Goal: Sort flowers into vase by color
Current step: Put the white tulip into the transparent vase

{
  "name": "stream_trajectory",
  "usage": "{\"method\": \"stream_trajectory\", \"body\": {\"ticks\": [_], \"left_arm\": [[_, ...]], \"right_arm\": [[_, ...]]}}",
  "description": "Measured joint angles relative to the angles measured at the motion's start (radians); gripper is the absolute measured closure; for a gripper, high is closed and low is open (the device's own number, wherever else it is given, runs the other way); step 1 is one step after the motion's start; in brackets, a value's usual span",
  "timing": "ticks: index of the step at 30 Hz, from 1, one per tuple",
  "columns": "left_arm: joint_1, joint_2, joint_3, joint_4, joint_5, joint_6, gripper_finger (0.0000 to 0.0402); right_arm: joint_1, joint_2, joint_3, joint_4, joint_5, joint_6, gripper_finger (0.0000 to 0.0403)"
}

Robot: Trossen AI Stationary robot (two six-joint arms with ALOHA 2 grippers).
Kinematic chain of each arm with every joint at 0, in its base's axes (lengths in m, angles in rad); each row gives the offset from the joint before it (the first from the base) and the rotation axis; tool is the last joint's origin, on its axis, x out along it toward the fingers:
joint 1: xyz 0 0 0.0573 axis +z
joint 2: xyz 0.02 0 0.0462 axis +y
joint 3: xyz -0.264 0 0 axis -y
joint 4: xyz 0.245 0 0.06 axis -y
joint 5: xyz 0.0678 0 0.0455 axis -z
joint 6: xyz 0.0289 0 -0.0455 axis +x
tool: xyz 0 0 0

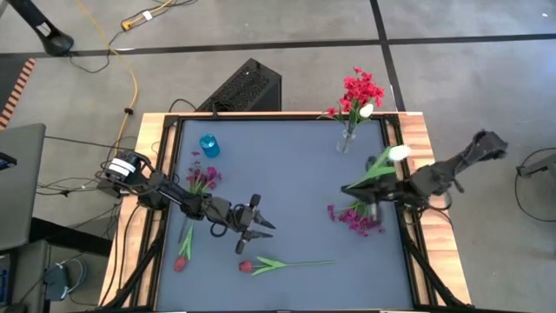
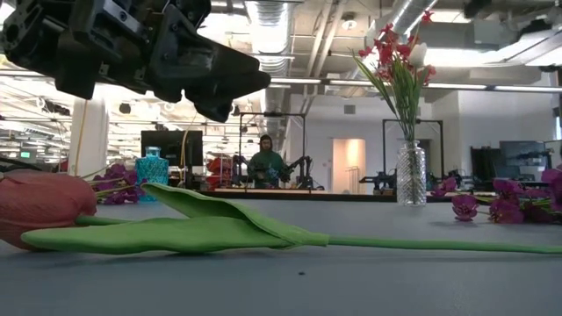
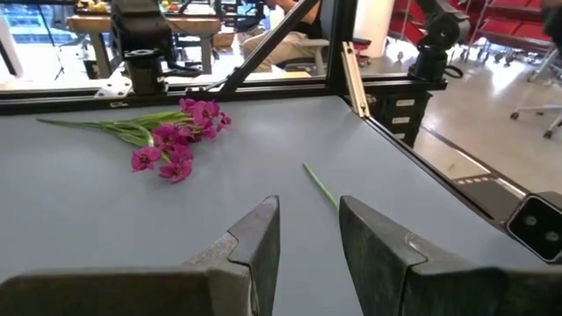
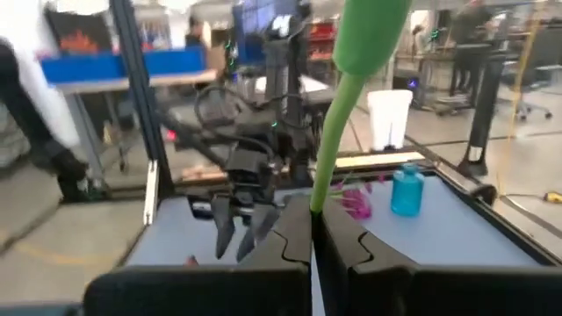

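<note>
The desk (image 1: 287, 183) carries the flowers in several groups, and two vases are stood along its far edge: a clear glass vase (image 1: 347, 139) filled with red blooms and a small blue vase (image 1: 209, 145), apparently empty.

The right gripper (image 4: 313, 230) is seen with its fingers closed on the green stem of a white flower (image 1: 398, 154); the stem rises straight out from between the fingertips, and the bloom is carried well above them. Just below these fingers a magenta spray (image 1: 354, 217) lies on the desk.

The left gripper (image 3: 309, 230) is held with its fingers parted and nothing between them. A red tulip (image 1: 247, 266) lies just beyond and below the fingertips, its long stem trailing away to one side; only the thin stem end is seen ahead of the fingers in the left wrist view. A second magenta spray (image 1: 203, 178) and another red bloom (image 1: 182, 261) lie behind those fingers, beside the arm.

The flowers are judged light and thin, with stems that bend rather than break and heads that crush easily. A hold is best taken on the bare stem, a little below the leaves, never on the bloom; a flat-lying stem is likely to roll or slip as the fingers close on it.
</note>
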Motion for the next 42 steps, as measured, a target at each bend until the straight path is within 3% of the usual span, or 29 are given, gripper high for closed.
{"method": "stream_trajectory", "body": {"ticks": [5, 9, 14, 20, 27, 35, 42], "left_arm": [[0.002, 0.000, 0.000, 0.000, 0.000, -0.006, 0.0294], [0.002, 0.000, 0.000, -0.004, 0.015, -0.019, 0.0294], [0.002, 0.000, 0.000, -0.013, 0.045, -0.022, 0.0294], [0.002, 0.000, 0.000, -0.023, 0.045, 0.000, 0.0294], [0.002, 0.000, 0.000, -0.022, 0.045, 0.002, 0.0294], [0.002, 0.000, 0.000, -0.025, 0.046, 0.003, 0.0294], [0.002, 0.000, 0.000, -0.028, 0.045, 0.014, 0.0294]], "right_arm": [[-0.180, 0.189, 0.191, -0.213, -0.140, -0.004, 0.0378], [-0.314, 0.245, 0.319, -0.393, -0.147, -0.023, 0.0378], [-0.447, 0.220, 0.331, -0.471, 0.014, -0.058, 0.0378], [-0.545, 0.221, 0.327, -0.625, 0.224, 0.022, 0.0378], [-0.578, 0.230, 0.263, -0.588, 0.366, 0.034, 0.0378], [-0.610, 0.158, 0.107, -0.365, 0.373, -0.008, 0.0378], [-0.607, 0.152, 0.099, -0.312, 0.400, -0.061, 0.0378]]}}
